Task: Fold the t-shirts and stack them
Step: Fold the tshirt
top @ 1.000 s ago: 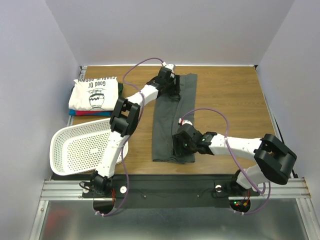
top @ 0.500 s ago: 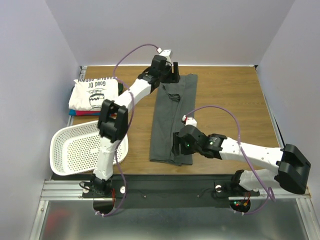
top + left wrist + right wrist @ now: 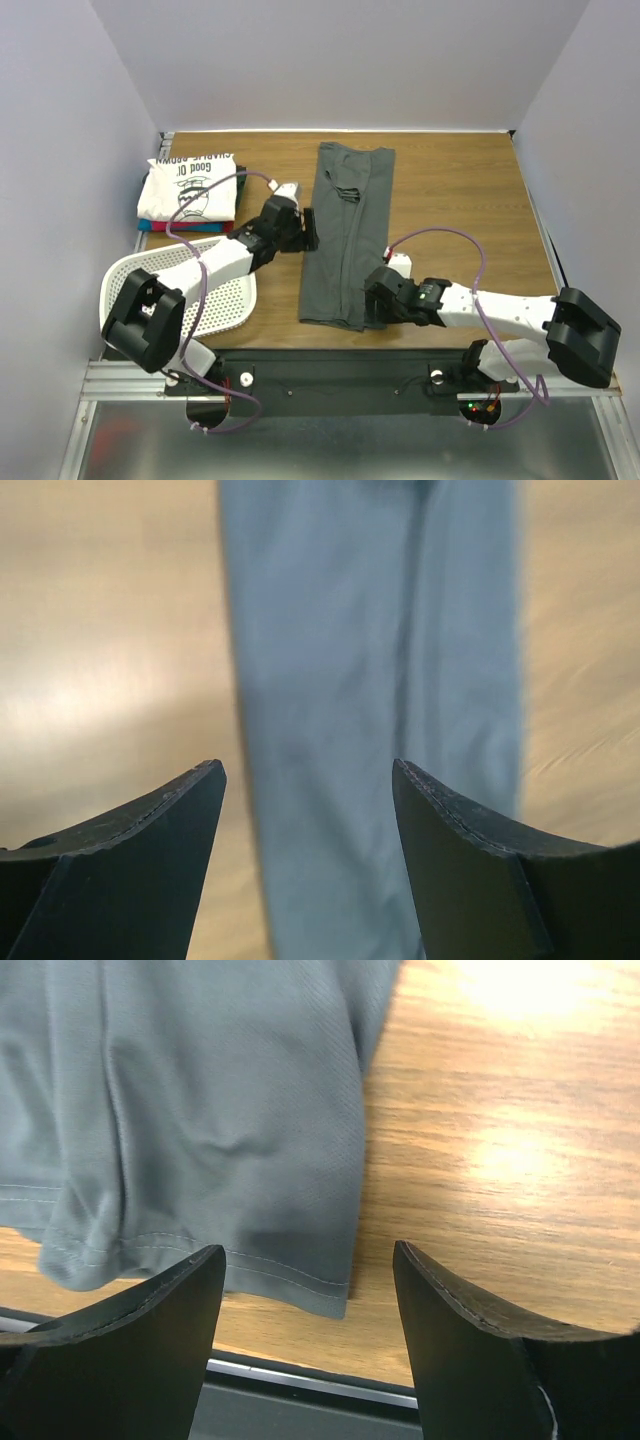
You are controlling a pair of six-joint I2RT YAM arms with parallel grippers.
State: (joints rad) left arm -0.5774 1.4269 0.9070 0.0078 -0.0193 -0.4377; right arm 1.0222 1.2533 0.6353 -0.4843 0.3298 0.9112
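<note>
A dark charcoal-grey t-shirt (image 3: 345, 230) lies folded into a long narrow strip down the middle of the table. Its hemmed near end (image 3: 250, 1260) shows in the right wrist view, and its blurred length (image 3: 380, 680) in the left wrist view. My left gripper (image 3: 312, 228) is open at the strip's left edge, about halfway along, and holds nothing. Over the shirt's near right corner my right gripper (image 3: 372, 310) stands open and empty too. A white t-shirt with dark print (image 3: 190, 187) tops a folded stack at the far left, with red and blue cloth edges (image 3: 180, 226) under it.
A white perforated basket (image 3: 160, 290) lies tilted at the near left, under the left arm. The black rail at the table's near edge (image 3: 300, 1380) runs just below the shirt's hem. Grey walls close in the table on three sides.
My left arm has pulled back from the shirt's far end to its left edge at mid-length. My right gripper has opened wider and slid off the hem to the near right corner.
</note>
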